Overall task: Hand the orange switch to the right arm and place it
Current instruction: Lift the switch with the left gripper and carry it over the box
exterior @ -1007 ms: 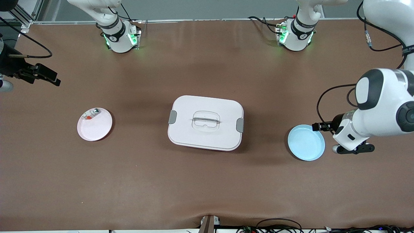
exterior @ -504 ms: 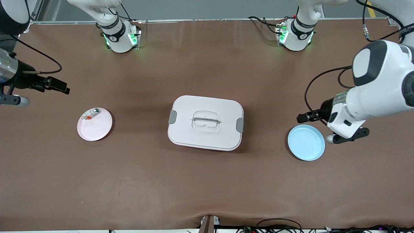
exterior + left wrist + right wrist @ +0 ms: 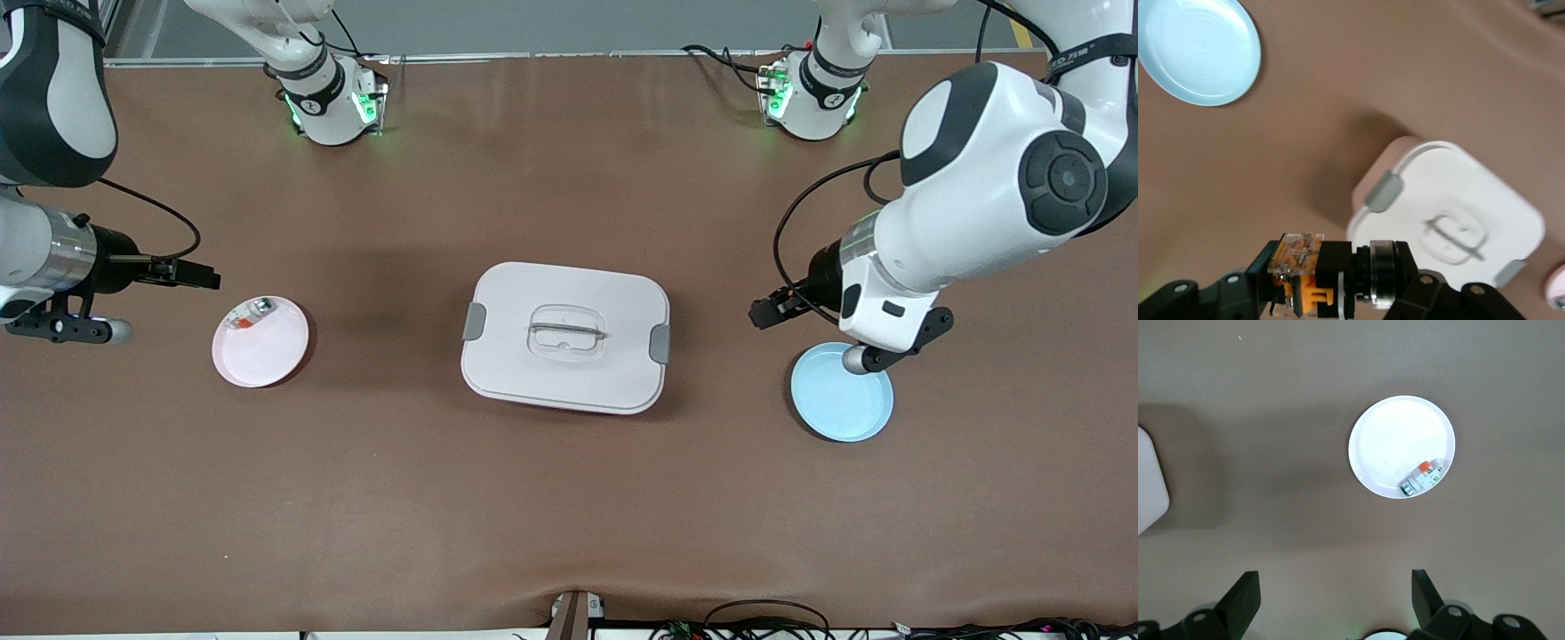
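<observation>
The orange switch (image 3: pixel 1313 287), a small black block with orange patches and a clear top, is clamped between the jaws of my left gripper (image 3: pixel 1335 280). In the front view the left gripper (image 3: pixel 766 313) hangs over bare table between the light blue plate (image 3: pixel 842 400) and the white lidded box (image 3: pixel 565 336). My right gripper (image 3: pixel 201 276) is open and empty, over the table beside the pink plate (image 3: pixel 267 351). Its fingers (image 3: pixel 1245 597) are spread wide apart in the right wrist view.
A small silver, red and white item (image 3: pixel 249 313) lies at the pink plate's rim; it also shows in the right wrist view (image 3: pixel 1425 477). The box has grey side clips and a clear handle (image 3: pixel 566 332). The blue plate holds nothing.
The left gripper with the switch has moved from beside the blue plate toward the box. The right gripper has moved in toward the pink plate.
</observation>
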Robot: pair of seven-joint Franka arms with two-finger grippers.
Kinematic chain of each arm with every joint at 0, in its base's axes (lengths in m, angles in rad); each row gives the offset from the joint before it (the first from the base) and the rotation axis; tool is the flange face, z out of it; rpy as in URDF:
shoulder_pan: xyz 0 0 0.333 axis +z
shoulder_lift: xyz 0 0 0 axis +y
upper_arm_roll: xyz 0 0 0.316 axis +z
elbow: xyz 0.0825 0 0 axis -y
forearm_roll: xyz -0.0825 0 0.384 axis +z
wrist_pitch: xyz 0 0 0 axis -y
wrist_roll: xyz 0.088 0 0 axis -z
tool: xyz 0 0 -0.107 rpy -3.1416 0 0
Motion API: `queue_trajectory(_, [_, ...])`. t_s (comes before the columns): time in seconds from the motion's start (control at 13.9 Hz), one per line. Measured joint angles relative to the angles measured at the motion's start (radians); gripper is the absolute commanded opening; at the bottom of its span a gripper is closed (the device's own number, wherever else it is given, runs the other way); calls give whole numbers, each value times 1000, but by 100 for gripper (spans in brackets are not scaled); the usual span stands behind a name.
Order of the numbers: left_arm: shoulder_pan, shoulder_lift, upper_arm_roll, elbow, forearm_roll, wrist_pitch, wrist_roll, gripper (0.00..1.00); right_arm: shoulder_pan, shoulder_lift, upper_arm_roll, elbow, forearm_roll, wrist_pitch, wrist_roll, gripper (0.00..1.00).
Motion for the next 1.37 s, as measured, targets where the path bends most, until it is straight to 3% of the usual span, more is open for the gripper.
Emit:
queue_trajectory(0.5, [-31, 4, -21, 0, 0, 201, -272, 17, 0, -1, 0, -21, 244, 54, 2, 100])
queue_trajectory(0.86, [-39, 12, -22, 0, 0, 218, -596, 17, 1, -22, 7, -52, 431, 116, 2, 100])
queue_trajectory(1.15, [-160, 27, -27, -2, -2, 290, -884, 17, 25, -90, 16, -79, 530, 158, 4, 100])
queue_trajectory(1.37, [-255, 62, -28, -4, -77, 357, -1059, 22, 89, -142, 21, -205, 653, 317, 1, 100])
